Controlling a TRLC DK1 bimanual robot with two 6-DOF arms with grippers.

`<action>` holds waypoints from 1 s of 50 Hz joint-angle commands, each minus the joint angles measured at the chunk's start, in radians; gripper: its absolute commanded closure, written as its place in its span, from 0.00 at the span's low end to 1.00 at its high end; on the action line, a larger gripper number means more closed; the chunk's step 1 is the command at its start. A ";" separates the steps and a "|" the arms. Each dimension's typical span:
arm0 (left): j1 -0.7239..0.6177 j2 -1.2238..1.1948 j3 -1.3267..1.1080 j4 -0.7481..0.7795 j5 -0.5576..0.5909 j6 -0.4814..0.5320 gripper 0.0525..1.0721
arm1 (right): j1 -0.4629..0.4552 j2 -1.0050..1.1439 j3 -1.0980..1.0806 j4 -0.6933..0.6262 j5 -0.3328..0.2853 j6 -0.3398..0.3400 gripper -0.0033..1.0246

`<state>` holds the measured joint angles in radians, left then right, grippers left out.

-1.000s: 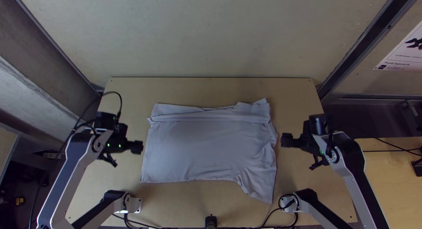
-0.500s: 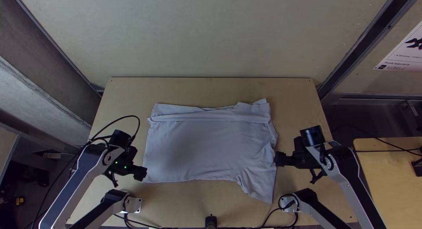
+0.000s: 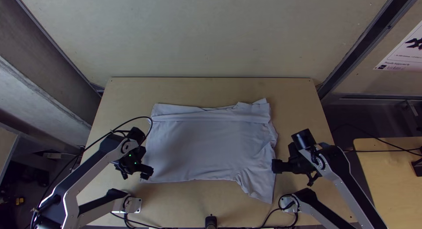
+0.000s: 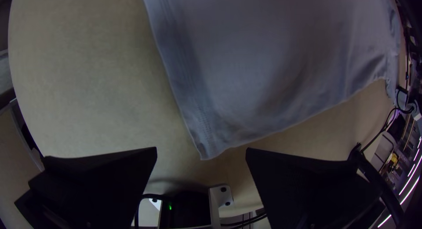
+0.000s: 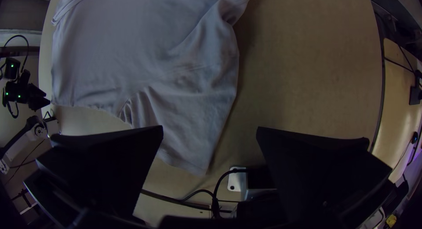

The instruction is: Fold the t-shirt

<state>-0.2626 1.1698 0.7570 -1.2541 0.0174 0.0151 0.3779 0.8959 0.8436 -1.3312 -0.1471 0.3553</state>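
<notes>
Here's the t-shirt [image 3: 206, 145], lying mid-tabletop [image 3: 299, 106], a long ridge near its far edge! Left pincer [image 3: 148, 172] gapes by a near corner; right pincer [image 3: 275, 166], wide apart, hovers opposite.

Top view: left gripper [image 3: 147, 172] covers a stretch of the shirt's [image 3: 206, 145] side hem, by its near corner. Right gripper [image 3: 274, 166] hides part of the sleeve's [image 3: 259, 185] outer edge. Contact under either: cannot tell. Left wrist view: shirt cut off by the picture's edge, ahead of the fingertips [image 4: 151, 152]; yellow object [image 4: 394, 158] off to one side, too small to tell. Right wrist view: one finger [image 5: 110, 167] hides some of the sleeve's inner edge; shirt cut off beyond the fingertips.
</notes>
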 commanded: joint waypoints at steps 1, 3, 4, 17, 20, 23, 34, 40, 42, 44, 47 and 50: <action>-0.023 0.077 -0.028 -0.008 -0.008 -0.017 0.05 | 0.012 0.017 -0.024 0.001 0.000 0.007 0.05; -0.032 0.103 -0.027 -0.007 -0.008 -0.020 0.05 | 0.019 0.020 -0.028 0.006 0.000 0.007 0.05; -0.036 0.114 -0.025 -0.004 -0.011 -0.029 0.05 | 0.023 0.020 -0.029 0.010 0.000 0.007 0.05; -0.096 0.223 -0.028 0.027 -0.050 -0.043 0.14 | 0.024 0.024 -0.074 0.038 0.001 -0.009 0.05; -0.102 0.231 -0.028 0.041 -0.051 -0.056 0.21 | 0.024 0.026 -0.095 0.044 0.000 -0.009 0.05; -0.116 0.237 -0.028 0.044 -0.051 -0.061 0.32 | 0.024 0.034 -0.120 0.050 0.000 -0.009 0.05; -0.148 0.171 -0.012 0.139 -0.051 -0.035 0.98 | 0.023 0.066 -0.176 0.052 0.000 0.005 0.06; -0.141 0.152 -0.010 0.150 -0.045 -0.027 0.97 | 0.024 0.123 -0.189 0.056 0.000 0.002 0.06; -0.136 0.148 -0.007 0.151 -0.045 -0.027 0.97 | 0.029 0.147 -0.193 0.058 0.000 0.001 0.09; -0.136 0.145 -0.007 0.151 -0.045 -0.027 0.97 | 0.033 0.169 -0.201 0.078 -0.002 0.002 0.10; -0.124 0.139 -0.004 0.153 -0.045 -0.029 0.97 | 0.046 0.199 -0.210 0.090 -0.003 0.005 0.10; -0.122 0.136 -0.004 0.145 -0.043 -0.029 0.97 | 0.062 0.227 -0.219 0.106 -0.002 0.007 0.10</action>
<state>-0.3962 1.3224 0.7536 -1.0996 -0.0231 -0.0223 0.4126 1.0748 0.6582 -1.2392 -0.1471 0.3553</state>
